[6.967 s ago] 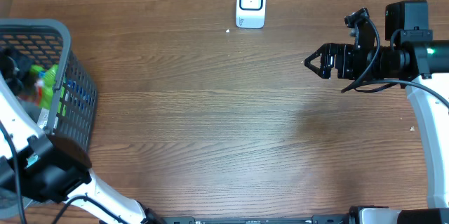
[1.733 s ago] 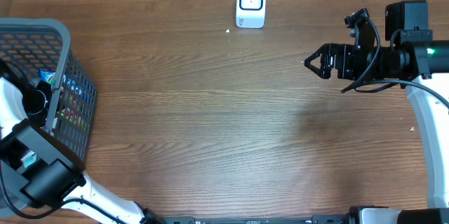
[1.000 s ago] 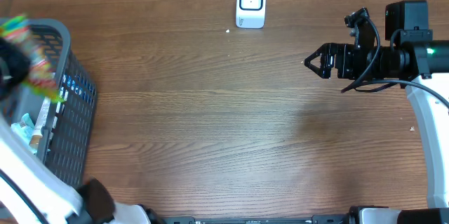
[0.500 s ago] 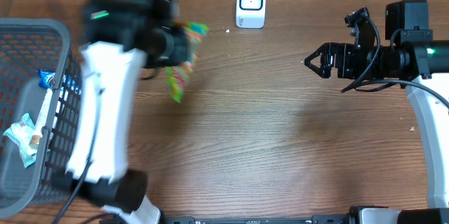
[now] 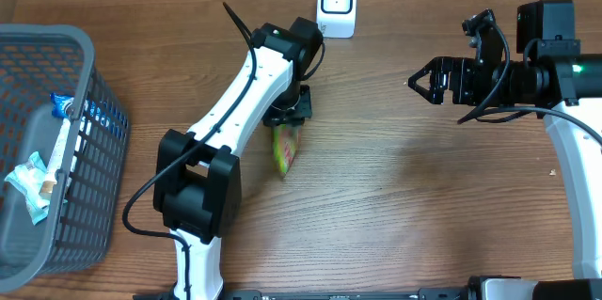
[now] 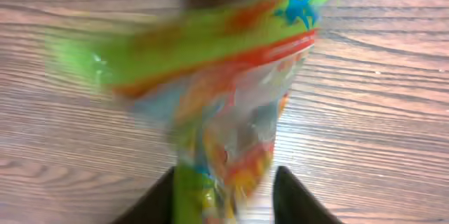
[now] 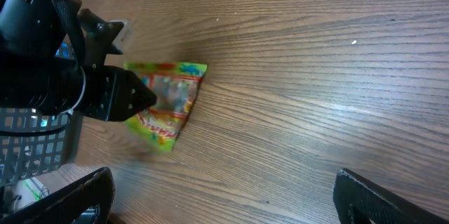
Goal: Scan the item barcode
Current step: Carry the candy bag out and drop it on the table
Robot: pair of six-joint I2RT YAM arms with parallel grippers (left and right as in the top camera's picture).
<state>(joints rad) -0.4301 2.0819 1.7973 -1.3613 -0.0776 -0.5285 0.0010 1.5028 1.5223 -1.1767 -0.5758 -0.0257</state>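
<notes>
One view at a time, starting overhead: reaching the left gripper (image 5: 285,127) up toward 12 o'clock, lowering the candy bag (image 5: 283,150) onto the table (image 5: 404,206) just at 6 o'clock of its tips, short of the scanner (image 5: 337,5); holding the right gripper (image 5: 420,82) spread wide and empty at 3 o'clock. Moving to the left wrist: seeing the blurred bag (image 6: 224,104) between slightly parted fingers (image 6: 160,199), being unable to tell whether pinching or letting go. Moving to the right wrist: finding the bag (image 7: 167,108) at 10 o'clock against the left tip (image 7: 144,97). Probably worth turning the barcode face toward the scanner window, keeping the film flat. Comparing with half a second back: no longer swinging the bag airborne near 11 o'clock.
</notes>
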